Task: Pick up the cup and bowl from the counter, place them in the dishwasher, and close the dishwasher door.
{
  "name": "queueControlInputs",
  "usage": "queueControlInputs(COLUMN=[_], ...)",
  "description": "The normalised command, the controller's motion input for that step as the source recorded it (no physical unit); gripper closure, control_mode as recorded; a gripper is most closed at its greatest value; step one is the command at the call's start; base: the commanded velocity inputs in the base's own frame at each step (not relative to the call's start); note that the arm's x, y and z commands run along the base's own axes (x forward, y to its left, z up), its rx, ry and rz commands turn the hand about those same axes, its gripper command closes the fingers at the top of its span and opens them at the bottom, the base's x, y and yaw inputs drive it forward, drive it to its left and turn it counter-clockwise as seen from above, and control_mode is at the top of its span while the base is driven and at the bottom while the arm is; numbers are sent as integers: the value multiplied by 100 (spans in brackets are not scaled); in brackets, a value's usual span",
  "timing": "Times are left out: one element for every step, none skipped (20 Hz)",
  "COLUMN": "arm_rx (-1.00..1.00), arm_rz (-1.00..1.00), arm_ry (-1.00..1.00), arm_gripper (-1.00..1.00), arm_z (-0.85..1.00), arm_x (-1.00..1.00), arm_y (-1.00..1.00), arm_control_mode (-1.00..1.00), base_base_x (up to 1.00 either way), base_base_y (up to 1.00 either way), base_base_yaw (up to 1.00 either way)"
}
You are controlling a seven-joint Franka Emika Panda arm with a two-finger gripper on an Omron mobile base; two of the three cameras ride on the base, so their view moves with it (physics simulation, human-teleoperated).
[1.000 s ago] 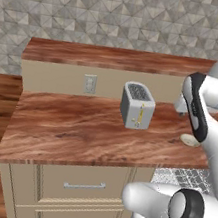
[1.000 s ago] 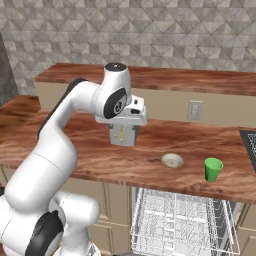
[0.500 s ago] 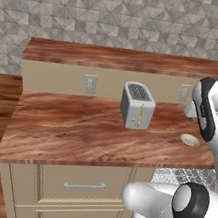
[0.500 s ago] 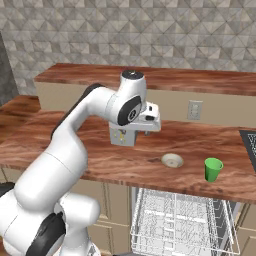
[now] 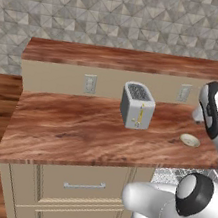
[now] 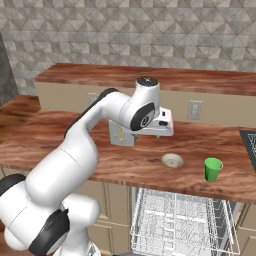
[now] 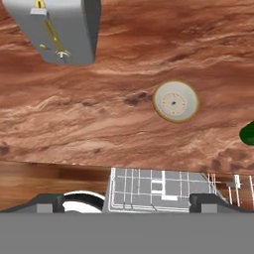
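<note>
Since earlier, hand [image 6: 159, 131] swung right past toaster [image 6: 121, 135] toward bowl [image 6: 172, 160]; opening indeterminate. Risk: overshooting, knocking cup [image 6: 213, 169] off counter [image 6: 60, 145].

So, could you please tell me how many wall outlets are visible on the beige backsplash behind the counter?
2. One outlet sits left of the toaster, the other outlet right of it, above the bowl. The arm may hide more.

No legible text or labels, seemingly.
</note>
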Motion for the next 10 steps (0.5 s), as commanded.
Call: queueControlInputs(arm_rx=[0, 0, 0, 0, 0, 0, 0, 0, 0, 0], arm_rz=[0, 0, 0, 0, 0, 0, 0, 0, 0, 0], arm_ry=[0, 0, 0, 0, 0, 0, 0, 0, 0, 0], arm_gripper=[-100, -100, -100, -100, -100, -100, -100, -100, -100, -100], arm_z=[-21, -20, -21, -21, -21, -21, -20, -20, -20, -19], arm_x=[13, 12, 11, 9, 9, 6, 4, 4, 0, 1], arm_y=[-36, -36, -36, -35, -35, -36, -36, -36, -34, -34], arm_control_mode=[-100, -100, -100, -100, -100, -100, -100, -100, -100, -100], base_base_x=[0, 0, 0, 0, 0, 0, 0, 0, 0, 0], base_base_y=[0, 0, 0, 0, 0, 0, 0, 0, 0, 0], base_base_yaw=[0, 0, 0, 0, 0, 0, 0, 0, 0, 0])
